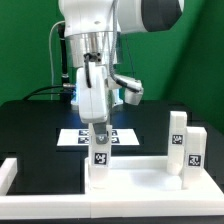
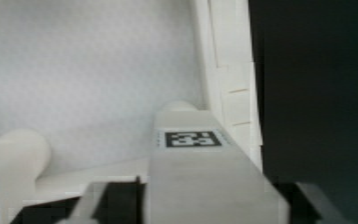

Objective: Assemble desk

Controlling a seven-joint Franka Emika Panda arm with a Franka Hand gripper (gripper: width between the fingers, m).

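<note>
Desk parts: white plastic rectangular tray-like tabletop (image 1: 140, 178) with raised rim lies flat on the black table (image 1: 30, 125), directly under and around the fingers.

Going left to right in the exterior view:
- white border rail (image 1: 8, 172) at the exterior view's left edge, well apart from the fingers.
- one small white block leg (image 1: 100, 160) with a black-and-white square tag stands upright at the tabletop's corner on the exterior view's left. Its upper end sits between the fingertips of the two-finger gripper (image 1: 100, 137), which comes down on it from straight above.
- flat white marker board (image 1: 98, 135) with tags lies on the table behind the gripped leg, partly hidden by the fingers.
- two more white block legs (image 1: 177, 142) (image 1: 195, 150), both tagged, stand upright just beside each other at the tabletop's far side on the exterior view's right, well apart from the fingers.

Wrist view: the gripped leg (image 2: 202, 160) runs away from the camera, tag facing the lens, with a dark finger pad (image 2: 114, 203) against one side and the other pad (image 2: 318, 203) on the opposite side. Jaws part-closed, clamped on the leg at roughly its own width. The tabletop floor (image 2: 87, 90) and its rim (image 2: 224, 70) fill the background beyond the leg. A rounded white shape (image 2: 16, 160) next to one finger is too blurred to identify.
</note>
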